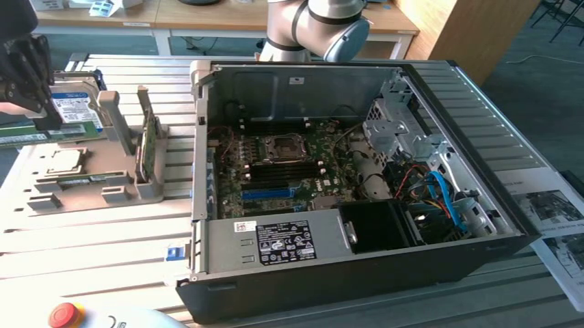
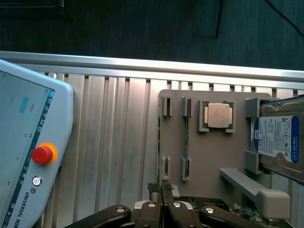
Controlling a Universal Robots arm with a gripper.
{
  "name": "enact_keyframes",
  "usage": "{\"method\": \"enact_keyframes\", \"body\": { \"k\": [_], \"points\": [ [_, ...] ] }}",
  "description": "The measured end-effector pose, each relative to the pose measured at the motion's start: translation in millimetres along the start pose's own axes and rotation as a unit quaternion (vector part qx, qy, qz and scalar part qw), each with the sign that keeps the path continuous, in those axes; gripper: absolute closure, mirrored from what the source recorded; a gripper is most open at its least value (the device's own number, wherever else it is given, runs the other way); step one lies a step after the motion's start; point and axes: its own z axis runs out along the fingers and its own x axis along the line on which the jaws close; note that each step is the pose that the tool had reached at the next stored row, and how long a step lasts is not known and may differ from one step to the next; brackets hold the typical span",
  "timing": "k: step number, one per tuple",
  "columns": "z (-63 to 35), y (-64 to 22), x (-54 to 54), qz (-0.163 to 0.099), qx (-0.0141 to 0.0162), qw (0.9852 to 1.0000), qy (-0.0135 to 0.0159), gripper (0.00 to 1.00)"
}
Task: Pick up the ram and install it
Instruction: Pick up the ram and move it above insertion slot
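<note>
My gripper (image 1: 37, 125) hangs at the exterior view's far left, above the grey parts tray (image 1: 87, 205). Its black fingers (image 2: 153, 188) are pressed nearly together. Under them a narrow green stick, the ram (image 1: 18, 139), lies level and appears clamped. In the wrist view the gripper (image 2: 160, 186) has the ram (image 2: 159, 142) running away from its tips as a thin green edge. The open computer case (image 1: 493, 236) stands to the exterior view's right, and the black memory slots (image 1: 273, 174) on its motherboard are in plain sight.
The tray (image 2: 213, 161) also carries a silver processor (image 2: 217, 115), a blue-labelled hard drive (image 2: 280, 140), an upright green expansion card (image 1: 146, 143) and another flat green stick (image 1: 91, 179). A teach pendant with a red stop button (image 2: 42, 154) lies on the slatted table. Papers (image 1: 556, 212) lie beside the case.
</note>
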Motion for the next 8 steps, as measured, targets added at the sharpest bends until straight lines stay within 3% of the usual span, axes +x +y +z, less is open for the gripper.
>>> {"method": "enact_keyframes", "body": {
  "k": [8],
  "points": [
    [1.0, -0.1, -0.9, 0.0, 0.0, 1.0, -0.0002, 0.88]
  ]
}}
